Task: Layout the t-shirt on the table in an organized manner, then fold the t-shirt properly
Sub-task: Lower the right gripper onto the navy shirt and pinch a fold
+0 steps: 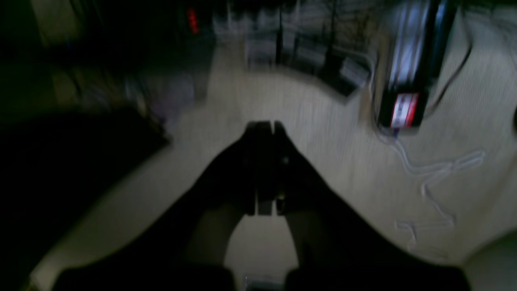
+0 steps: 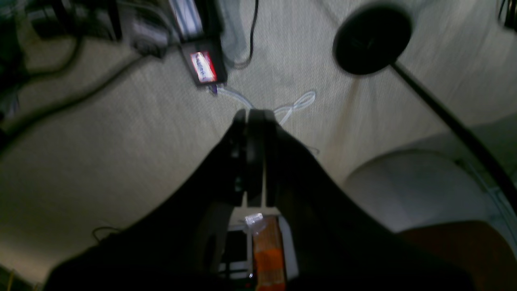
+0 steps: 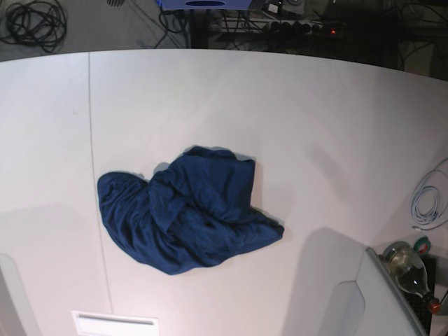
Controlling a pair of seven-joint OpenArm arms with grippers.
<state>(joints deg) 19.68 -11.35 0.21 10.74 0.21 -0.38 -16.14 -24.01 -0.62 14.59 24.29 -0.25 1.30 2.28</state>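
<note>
A coil of black cable (image 3: 31, 21) lay at eleven o'clock in the base view. A white cable (image 3: 428, 199) looped at three o'clock, and a bottle (image 3: 409, 269) leaned at five o'clock. A black round base (image 2: 371, 38) stood on carpet (image 2: 101, 153).

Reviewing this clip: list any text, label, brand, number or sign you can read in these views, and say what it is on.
No text can be read in any view.
Red and white label on a dark box on the floor, left wrist view: too blurred to read.
The same label, right wrist view: too blurred to read.
The t-shirt is plain; the table bears no markings.
</note>
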